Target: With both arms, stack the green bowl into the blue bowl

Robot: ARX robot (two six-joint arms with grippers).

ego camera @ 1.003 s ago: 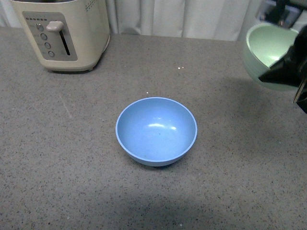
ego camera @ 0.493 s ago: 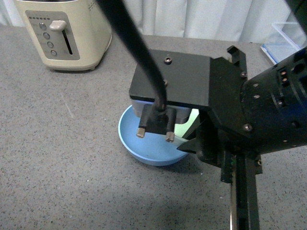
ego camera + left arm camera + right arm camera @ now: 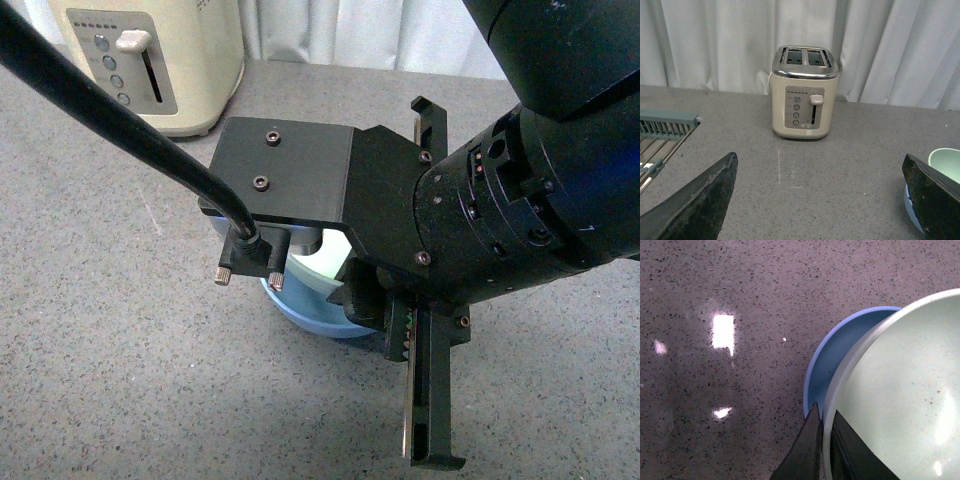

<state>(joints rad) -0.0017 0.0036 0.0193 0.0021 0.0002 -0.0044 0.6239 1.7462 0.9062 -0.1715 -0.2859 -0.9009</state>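
Observation:
In the right wrist view the pale green bowl (image 3: 900, 395) sits over the blue bowl (image 3: 832, 357), whose rim shows as a crescent beside it. My right gripper (image 3: 825, 440) is shut on the green bowl's rim, one finger inside and one outside. In the front view the right arm (image 3: 480, 220) covers both bowls; only a slice of the green bowl (image 3: 325, 262) and the blue bowl's lower edge (image 3: 300, 318) show. My left gripper (image 3: 820, 200) is open over bare counter, with the green bowl (image 3: 947, 162) and a sliver of the blue bowl (image 3: 910, 210) just past one finger.
A cream toaster (image 3: 170, 60) stands at the back left of the grey speckled counter (image 3: 100, 330), also seen as the toaster (image 3: 802, 95) in the left wrist view. A teal-edged wire rack (image 3: 660, 130) lies at one side. White curtains hang behind.
The right arm has carried the green bowl from the far right edge in over the blue bowl and lowered it. The arm now fills most of the front view.

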